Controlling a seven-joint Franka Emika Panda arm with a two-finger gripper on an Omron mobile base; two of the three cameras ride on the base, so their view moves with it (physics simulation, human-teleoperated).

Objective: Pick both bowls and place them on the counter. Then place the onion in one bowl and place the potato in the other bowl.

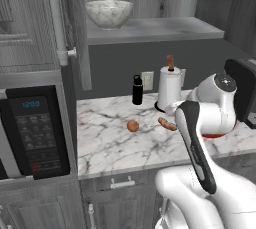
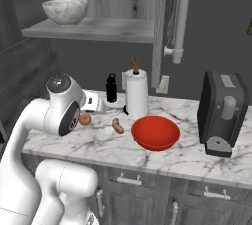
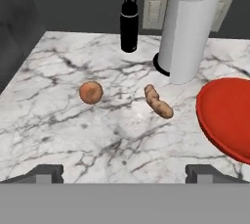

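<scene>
The gripper [image 3: 124, 171] (jaws wide apart, empty) hangs above the onion [image 3: 91, 92] and potato [image 3: 158, 102].

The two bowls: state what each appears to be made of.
Red bowl on the counter: looks like glazed ceramic or hard plastic; uniform red with a glossy sheen along the rim. The render leaves it open which.

Marble-patterned bowl on the grey shelf: looks like polished stone or stone-effect ceramic; white-grey with darker veins, much like the counter's pattern.
</scene>
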